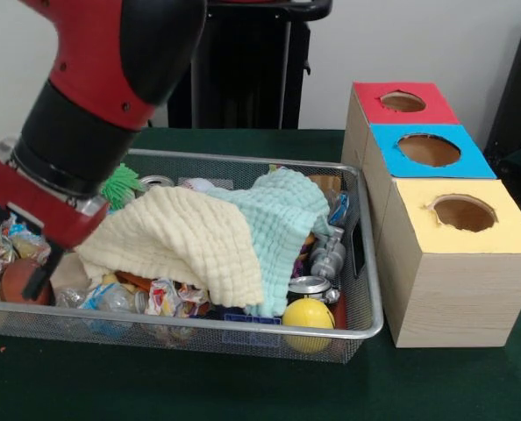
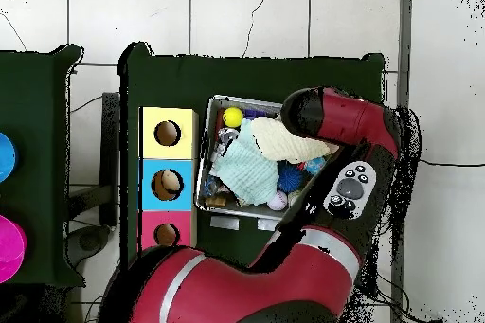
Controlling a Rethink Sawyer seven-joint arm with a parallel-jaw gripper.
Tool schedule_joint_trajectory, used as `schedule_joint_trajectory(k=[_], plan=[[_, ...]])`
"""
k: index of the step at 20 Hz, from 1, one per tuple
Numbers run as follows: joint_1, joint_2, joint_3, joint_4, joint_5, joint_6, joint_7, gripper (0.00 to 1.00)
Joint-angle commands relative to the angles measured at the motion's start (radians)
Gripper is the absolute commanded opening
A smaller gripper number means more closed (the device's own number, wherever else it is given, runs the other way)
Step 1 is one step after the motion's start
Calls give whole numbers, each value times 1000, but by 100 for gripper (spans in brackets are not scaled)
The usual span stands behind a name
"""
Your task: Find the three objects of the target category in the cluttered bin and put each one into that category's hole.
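Observation:
The silver wire-mesh bin [image 1: 243,330] is full of clutter, and a cream cloth [image 1: 168,239] and a mint cloth [image 1: 282,215] cover its middle. No plush animal toy shows; the cloths and the arm hide much of the contents. My gripper [image 1: 15,261] is open, its fingers [image 1: 39,277] down in the bin's left end among candy wrappers and beside a brown-orange round thing [image 1: 19,282]. The red-topped hole [image 1: 403,102] is on the farthest box at the right. In the overhead view the arm covers the gripper; the bin's rim [image 2: 237,213] and the red-topped hole [image 2: 167,234] show.
The blue-topped hole [image 1: 429,149] and the yellow-topped hole [image 1: 463,212] sit in a row with the red one, right of the bin. In the bin lie a green spiky ball [image 1: 120,185], a yellow ball [image 1: 306,313] and metal cans [image 1: 320,260].

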State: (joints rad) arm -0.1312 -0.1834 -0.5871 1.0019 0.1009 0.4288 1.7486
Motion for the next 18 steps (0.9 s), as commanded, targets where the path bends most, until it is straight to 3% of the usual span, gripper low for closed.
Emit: schedule_joint_trajectory(k=[1, 5, 11, 18], plan=[[30, -115, 8, 56, -4, 241, 102, 100], [13, -117, 45, 105, 18, 380, 94, 100], [-18, -87, 91, 110, 17, 446, 101, 100], [-27, -77, 105, 147, 1, 384, 128, 100]])
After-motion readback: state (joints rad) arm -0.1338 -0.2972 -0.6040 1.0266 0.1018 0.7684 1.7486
